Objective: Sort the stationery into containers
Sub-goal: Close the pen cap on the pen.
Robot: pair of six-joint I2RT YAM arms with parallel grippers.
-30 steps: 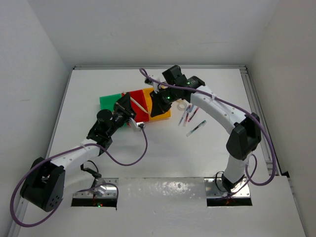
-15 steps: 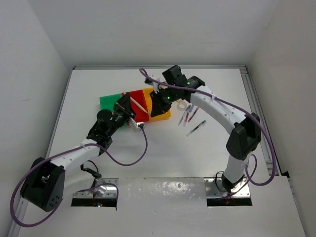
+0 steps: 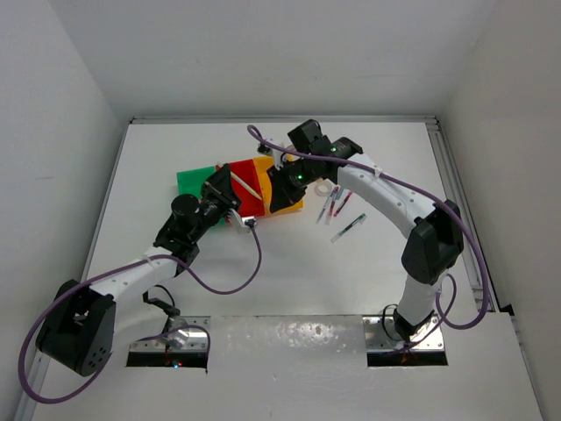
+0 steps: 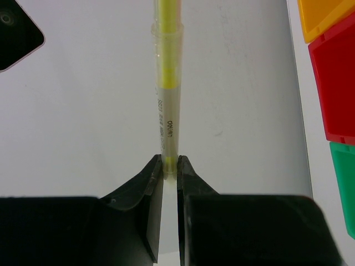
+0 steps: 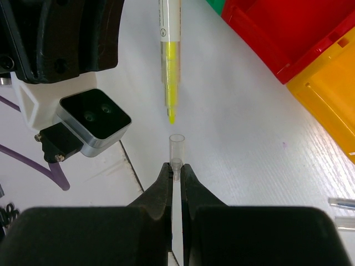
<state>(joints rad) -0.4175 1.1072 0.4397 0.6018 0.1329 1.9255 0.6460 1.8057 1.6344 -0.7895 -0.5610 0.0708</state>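
Yellow pen (image 4: 167, 100) aims tip-first at clear cap (image 5: 176, 145).

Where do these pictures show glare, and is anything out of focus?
Top external: strong glare on the metal plate at the near edge. Left wrist: the pen is sharp, its print legible; the dark fingers show little detail. Right wrist: the clear cap is in focus.

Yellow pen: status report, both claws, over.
Left claw shut on pen, tip bare. Right claw shut on clear cap, lined up short of the tip. Nothing between them.
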